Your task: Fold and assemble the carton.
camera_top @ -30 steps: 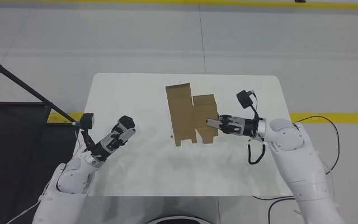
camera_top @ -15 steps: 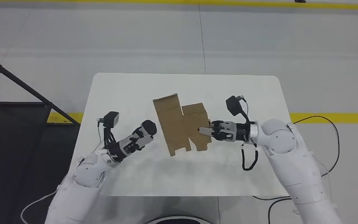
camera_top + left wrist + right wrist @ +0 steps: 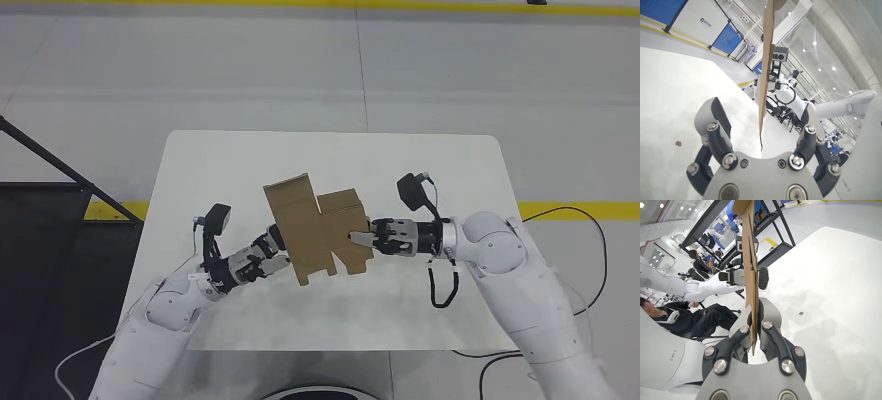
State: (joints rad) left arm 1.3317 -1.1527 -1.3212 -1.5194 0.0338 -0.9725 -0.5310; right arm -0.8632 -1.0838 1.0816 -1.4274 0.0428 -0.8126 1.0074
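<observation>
Carton (image 3: 315,230) is held flat mid-frame, our right gripper (image 3: 754,313) pinching one edge so our spread left gripper (image 3: 762,117) can clamp the other.

The carton (image 3: 765,75) is cut off at both wrist views' edges (its far end unseen).

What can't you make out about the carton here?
Faces and flaps of the carton: edge-on in both wrist views, far end cut off by frame.
Fingertips of the left gripper, top view: partly hidden by the carton.
The brown speck on the table: too small to identify.
</observation>
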